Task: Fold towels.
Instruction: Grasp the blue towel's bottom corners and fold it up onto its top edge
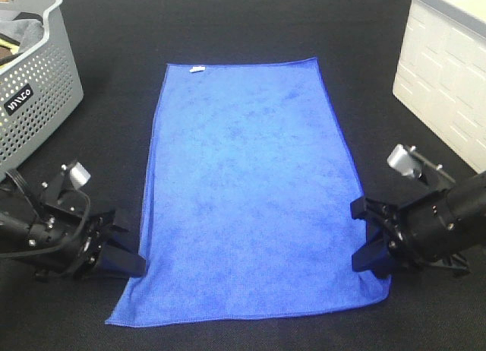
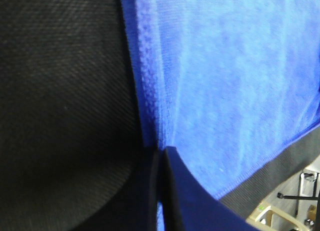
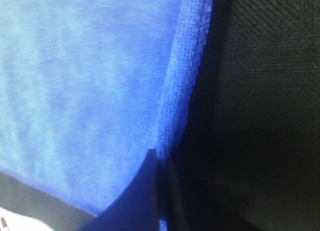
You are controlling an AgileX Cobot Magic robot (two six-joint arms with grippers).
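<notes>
Overhead cam: blue towel (image 1: 250,191) flat on black tabletop (image 1: 228,24), my left gripper (image 1: 130,248) & right gripper (image 1: 363,235) at its long edges, near end. Only wrist cams show the grip: both pinched nearly closed on the hem, blue sliver btwn jaws.

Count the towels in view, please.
1. The blue towel lies spread flat on the black table, its long edges pinched by the left pincer and right pincer. The grey basket at far left holds dark cloth; more could be hidden inside.
</notes>
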